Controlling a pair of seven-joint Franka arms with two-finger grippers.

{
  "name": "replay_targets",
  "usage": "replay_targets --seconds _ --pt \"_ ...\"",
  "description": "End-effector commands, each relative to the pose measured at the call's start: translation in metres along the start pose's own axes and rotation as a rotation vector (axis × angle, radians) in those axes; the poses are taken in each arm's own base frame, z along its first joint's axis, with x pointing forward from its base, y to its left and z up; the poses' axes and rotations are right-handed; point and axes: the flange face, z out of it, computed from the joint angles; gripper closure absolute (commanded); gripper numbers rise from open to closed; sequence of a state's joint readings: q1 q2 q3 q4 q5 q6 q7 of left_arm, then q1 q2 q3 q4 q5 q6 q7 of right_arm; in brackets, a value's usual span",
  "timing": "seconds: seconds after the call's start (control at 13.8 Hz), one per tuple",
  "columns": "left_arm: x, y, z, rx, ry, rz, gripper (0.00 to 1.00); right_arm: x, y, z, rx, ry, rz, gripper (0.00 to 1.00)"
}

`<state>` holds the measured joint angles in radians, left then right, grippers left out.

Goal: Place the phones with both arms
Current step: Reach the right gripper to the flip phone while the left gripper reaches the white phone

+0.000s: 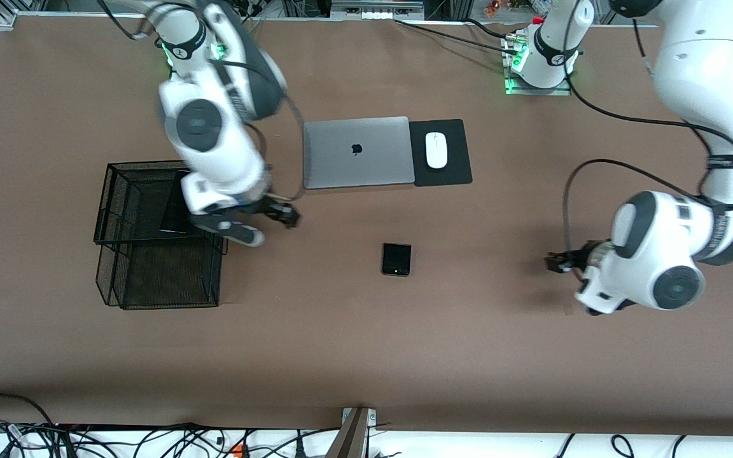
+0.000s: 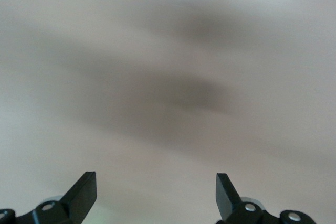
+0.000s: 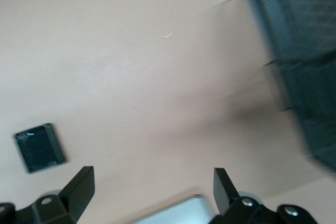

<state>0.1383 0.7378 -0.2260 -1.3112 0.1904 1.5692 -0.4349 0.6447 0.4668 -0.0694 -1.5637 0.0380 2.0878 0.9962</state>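
Small square black folded phone [image 1: 396, 259]: flat on the brown table [image 1: 366, 356], nearer the front camera than the silver laptop [image 1: 357, 152]. Long black phone [image 1: 174, 210]: lying in the upper tier of the black mesh tray [image 1: 118, 210]. Right gripper [image 1: 280, 213]: fingers spread wide, empty, over bare table just beside the tray. Left gripper [image 1: 557, 261]: fingers [image 2: 84, 195] fully apart, holding nothing, over bare table toward the left arm's end. White mouse [image 1: 436, 150]: on a black pad [image 1: 452, 175] beside the laptop.

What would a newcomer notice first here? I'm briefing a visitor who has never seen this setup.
Two big white arms over a brown table: the right gripper beside the black mesh basket, the left gripper over bare table, both with jaws open. Between them lies a small black folded phone, nearer the camera than the silver laptop.
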Motion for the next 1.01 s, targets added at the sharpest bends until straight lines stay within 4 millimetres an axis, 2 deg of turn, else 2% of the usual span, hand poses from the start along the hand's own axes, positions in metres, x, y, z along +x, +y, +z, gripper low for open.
replay_targets --seconds 0.0,0.14,0.22,0.29,0.43,0.58,0.72,0.94 --pt "0.013 -0.043 0.013 0.1 0.008 0.033 0.0 -0.036 -0.075 0.042 0.029 0.032 0.133 0.0" --pt "0.028 -0.106 0.018 0.066 -0.012 -0.005 0.0 -0.065 -0.114 0.067 0.053 0.063 0.172 0.0" --pt "0.031 -0.131 0.018 0.045 -0.019 0.031 0.0 -0.073 -0.127 0.082 0.068 0.08 0.192 0.0" --pt "0.036 -0.164 0.023 0.022 -0.03 0.017 0.0 -0.088 -0.14 0.098 0.089 0.09 0.207 0.0" --pt "0.041 -0.222 0.039 -0.014 -0.029 -0.029 0.0 -0.108 -0.154 0.129 0.121 0.111 0.235 0.0" --pt "0.032 -0.269 0.049 -0.043 0.018 -0.012 0.0 -0.122 -0.159 0.155 0.117 0.166 0.182 0.0" --pt "0.02 -0.314 0.078 -0.08 0.084 -0.005 0.0 -0.135 -0.163 0.179 0.106 0.233 0.095 0.0" --pt "0.001 -0.344 0.109 -0.114 0.187 -0.052 0.0 -0.135 -0.168 0.181 0.105 0.293 0.023 0.0"
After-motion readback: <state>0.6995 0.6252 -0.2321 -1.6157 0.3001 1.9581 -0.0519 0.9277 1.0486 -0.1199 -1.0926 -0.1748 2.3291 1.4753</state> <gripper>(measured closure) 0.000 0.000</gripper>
